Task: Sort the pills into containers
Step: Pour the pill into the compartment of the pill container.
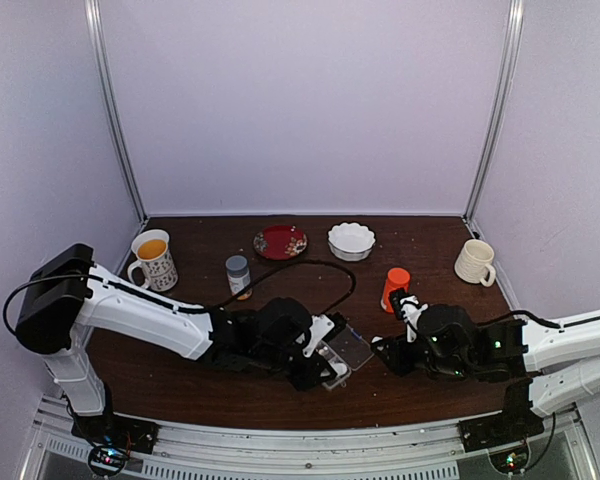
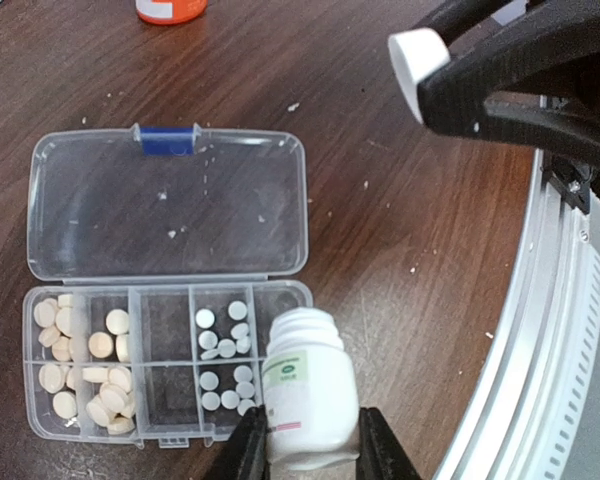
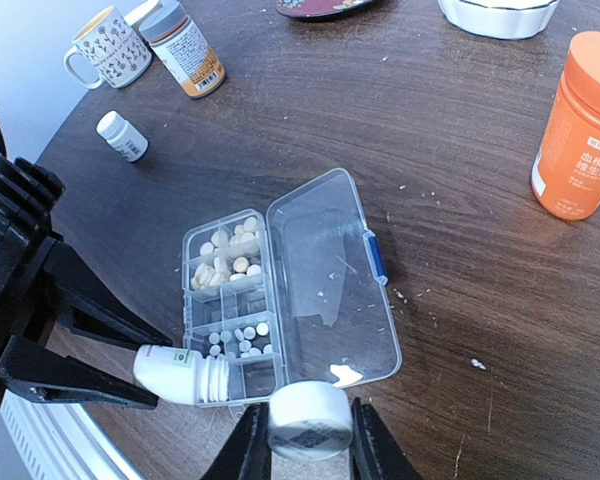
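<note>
Pale lilac walls close in a dark wooden bench (image 1: 180, 390). Near its front edge the clear pill box (image 2: 165, 335) lies with its lid (image 2: 170, 205) folded flat back, so every cell is open from above. The left fingers (image 2: 246, 452) are clamped on a small white bottle (image 2: 305, 390), tipped with its mouth over the box's end cells, probably to shake tablets in. The right fingers (image 3: 250, 450) pinch the white cap (image 3: 310, 420) just beside the box, likely to keep it clear. Cream pills (image 2: 100, 345) fill the opposite end. Small white pills (image 2: 225, 348) sit beside the bottle's mouth.
</note>
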Tool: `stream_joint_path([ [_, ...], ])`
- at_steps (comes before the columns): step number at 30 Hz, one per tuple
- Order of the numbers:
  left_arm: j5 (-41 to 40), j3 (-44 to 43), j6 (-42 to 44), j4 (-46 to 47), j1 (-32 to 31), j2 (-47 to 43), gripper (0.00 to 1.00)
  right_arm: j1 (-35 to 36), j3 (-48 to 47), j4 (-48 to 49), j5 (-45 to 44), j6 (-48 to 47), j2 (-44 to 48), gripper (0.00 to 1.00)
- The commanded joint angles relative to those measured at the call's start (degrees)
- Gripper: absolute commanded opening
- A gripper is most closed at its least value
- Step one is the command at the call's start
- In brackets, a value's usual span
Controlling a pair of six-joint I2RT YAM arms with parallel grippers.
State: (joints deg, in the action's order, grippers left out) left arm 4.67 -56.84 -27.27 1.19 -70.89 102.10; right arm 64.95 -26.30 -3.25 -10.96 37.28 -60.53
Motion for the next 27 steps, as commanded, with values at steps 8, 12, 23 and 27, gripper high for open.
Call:
stream_joint_path([
  [8,-1.24,-1.14,0.88,1.28,-0.21,-1.80,0.00,-0.18,0.47,-0.12,-1.28,0.04,1.38,0.00],
  [12,-0.53,-2.22,1.10,0.13,-0.12,0.52,0.00,-0.25,0.91,0.40,-1.30,-0.12,1.47,0.00],
  [23,0.82,-4.98,1.16,-3.62,-0.16,1.08,0.00,-0.17,1.21,0.22,-1.38,0.20,1.80,0.00],
  [27,-0.52,-0.85,-0.38,1.83,-0.11,0.76,0.00,-0.22,1.68,0.66,-1.33,0.51,2.00,0.00],
])
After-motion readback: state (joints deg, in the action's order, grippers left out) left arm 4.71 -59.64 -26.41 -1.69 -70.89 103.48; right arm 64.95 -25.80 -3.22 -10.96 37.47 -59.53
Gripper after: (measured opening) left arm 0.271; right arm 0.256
